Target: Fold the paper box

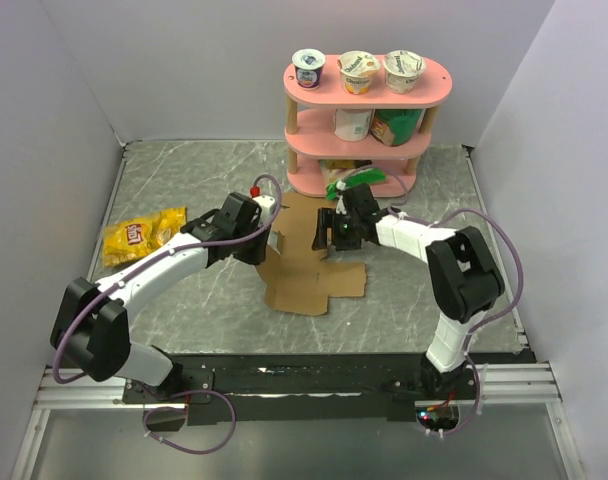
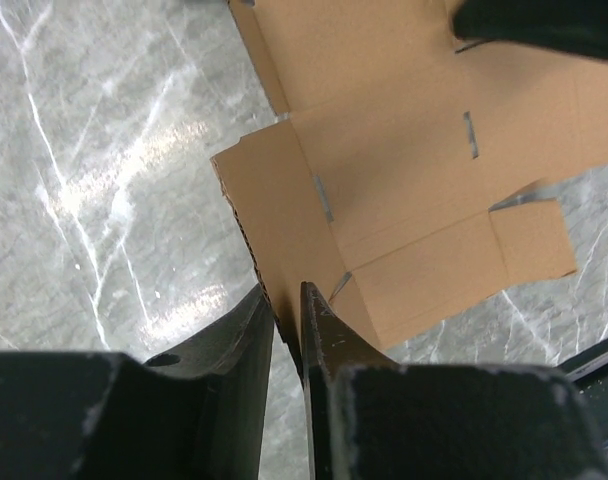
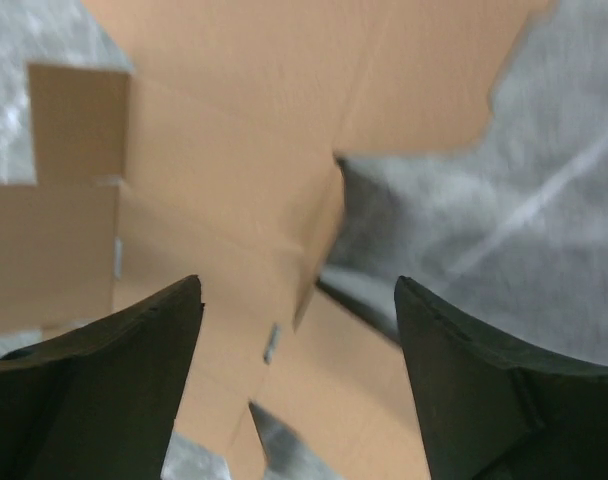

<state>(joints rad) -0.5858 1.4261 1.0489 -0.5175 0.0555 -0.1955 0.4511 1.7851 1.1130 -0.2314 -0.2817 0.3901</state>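
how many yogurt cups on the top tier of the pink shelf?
3, in a row on the top tier of the pink shelf: left cup, middle cup, right cup. The lower tiers are partly hidden, so more cups could sit there.

Paper box (image 1: 314,285): upper part hidden under the right gripper (image 1: 331,238) from overhead. Right wrist view blurred; sheet runs off top and left edges. Flap edge vanishes between the left gripper (image 2: 287,310) fingers. Labels on shelf cups (image 1: 358,70) too small to read.

Left pincer (image 2: 286,296) slightly open around a paper box (image 2: 404,150) flap; right pincer (image 3: 299,285) agape, both arms inward.
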